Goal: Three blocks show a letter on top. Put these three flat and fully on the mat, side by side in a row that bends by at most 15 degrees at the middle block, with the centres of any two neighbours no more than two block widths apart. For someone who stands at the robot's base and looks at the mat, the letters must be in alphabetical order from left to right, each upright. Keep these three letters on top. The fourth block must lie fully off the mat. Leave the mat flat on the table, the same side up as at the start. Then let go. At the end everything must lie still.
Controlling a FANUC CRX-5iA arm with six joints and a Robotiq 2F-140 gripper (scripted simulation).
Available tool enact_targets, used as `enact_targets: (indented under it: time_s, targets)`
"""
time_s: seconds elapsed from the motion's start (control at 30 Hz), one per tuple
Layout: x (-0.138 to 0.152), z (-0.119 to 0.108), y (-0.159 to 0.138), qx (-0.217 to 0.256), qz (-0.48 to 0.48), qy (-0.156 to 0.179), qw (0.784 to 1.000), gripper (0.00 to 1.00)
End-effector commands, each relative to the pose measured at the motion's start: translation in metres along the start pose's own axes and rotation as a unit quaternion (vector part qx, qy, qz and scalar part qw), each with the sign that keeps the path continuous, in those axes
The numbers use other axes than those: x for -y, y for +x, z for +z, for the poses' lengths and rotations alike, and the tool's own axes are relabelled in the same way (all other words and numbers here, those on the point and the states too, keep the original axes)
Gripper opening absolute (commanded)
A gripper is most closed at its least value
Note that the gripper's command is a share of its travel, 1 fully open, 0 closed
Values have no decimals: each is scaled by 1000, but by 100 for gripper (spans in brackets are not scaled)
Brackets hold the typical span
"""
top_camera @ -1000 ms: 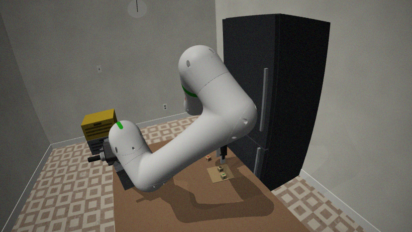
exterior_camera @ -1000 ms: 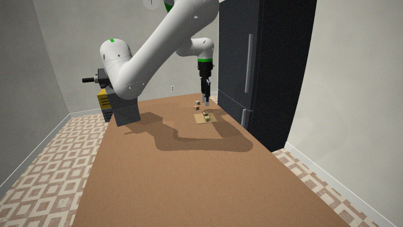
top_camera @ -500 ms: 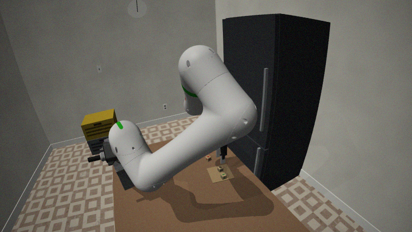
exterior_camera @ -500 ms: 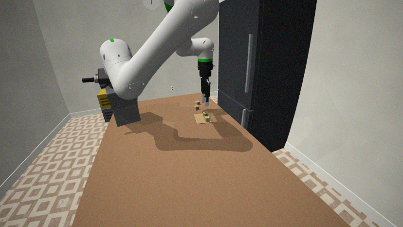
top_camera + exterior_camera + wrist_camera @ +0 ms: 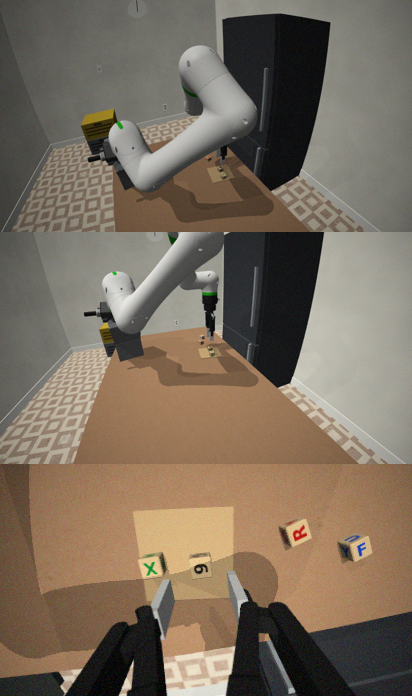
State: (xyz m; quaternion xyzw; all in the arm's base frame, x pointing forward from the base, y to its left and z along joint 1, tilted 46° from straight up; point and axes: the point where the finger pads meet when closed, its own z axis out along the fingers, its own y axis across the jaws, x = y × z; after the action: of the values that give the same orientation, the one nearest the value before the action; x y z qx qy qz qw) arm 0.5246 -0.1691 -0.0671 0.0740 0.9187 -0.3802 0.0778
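Observation:
A tan mat lies on the brown table. Two blocks stand on it: one with a green X and one with a black digit that reads 6 or 9. Off the mat, a block with a red R and a block with a blue F stand on the table. My gripper hovers above the table by the mat's edge, near the digit block. Its fingers are partly open with nothing between them. In the exterior view the gripper hangs above and behind the mat.
A tall black fridge stands close beside the table's right edge next to the mat. The robot's base and a yellow box are at the table's far left end. The arm casts a broad shadow on the table.

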Motion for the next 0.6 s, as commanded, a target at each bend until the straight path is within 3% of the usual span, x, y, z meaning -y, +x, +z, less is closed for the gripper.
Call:
enact_targets:
  time_s: [0.0,0.57]
  targets:
    - [0,2,0,0,0,0,1000,40]
    - [0,21,0,0,0,0,1000,40]
